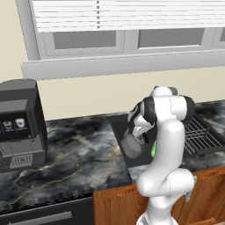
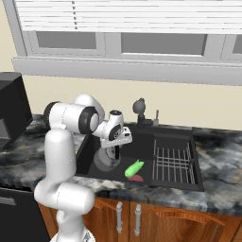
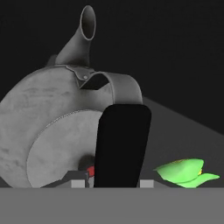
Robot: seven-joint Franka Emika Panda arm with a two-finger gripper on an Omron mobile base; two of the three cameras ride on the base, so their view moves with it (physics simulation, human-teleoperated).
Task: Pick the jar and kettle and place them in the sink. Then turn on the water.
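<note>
Grey metal everywhere from where I'm sitting, so here's the rundown. From the left base camera, my white arm is bent over the wide black recessed sink [image 1: 118,132], and the squat rounded grey metal kettle [image 1: 130,145] hangs low inside the basin's left half, right under my gripper [image 1: 139,132]. Makes sense: the job is to get it into the sink, so I'm judging this as the lowering part, just short of letting go. The black wire grid rack [image 1: 200,134] fills the right side, so the open left half is the only sensible landing spot.

Right base camera: same story. The kettle [image 2: 108,160] is down by the sink [image 2: 142,142] floor with my gripper [image 2: 115,152] directly above it. A bright green bottle-shaped object [image 2: 134,168] lies just beside it, with a small red thing [image 2: 136,178] next to that. The dark round-headed faucet [image 2: 139,108] stands behind the basin, no stream running yet.

Hand camera: the kettle [image 3: 48,131] is huge, spout pointing up-frame, and its arched black handle [image 3: 122,144] runs straight down between my fingertips. My jaws are narrowed partway and clamped on that handle. The green object [image 3: 183,173] sits off to the side, apart from the kettle.
</note>
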